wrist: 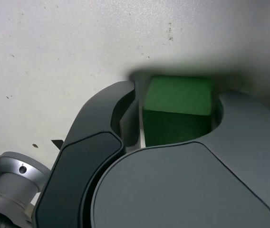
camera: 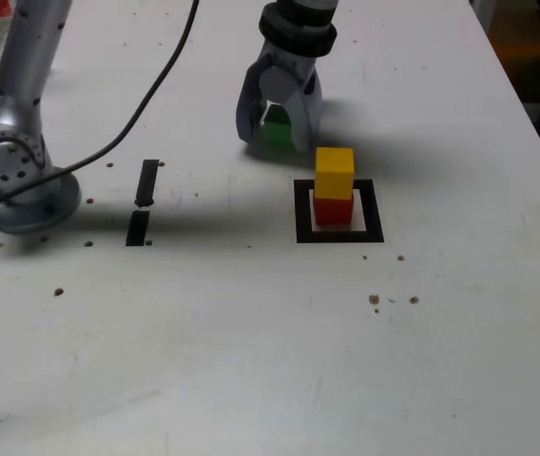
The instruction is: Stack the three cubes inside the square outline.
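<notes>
Behind the square outline (camera: pixel 338 235), gripper (camera: pixel 277 142) jaws pinch the green cube (camera: pixel 276 133) on the table — yellow cube (camera: pixel 334 172) already tops red cube (camera: pixel 333 208). Next: lift, clear the stack, place on yellow.

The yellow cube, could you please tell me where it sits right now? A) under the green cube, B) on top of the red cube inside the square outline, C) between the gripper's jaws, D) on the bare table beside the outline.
B: the yellow cube rests on the red cube inside the square outline, while the green cube sits between the jaws of the gripper.
</notes>
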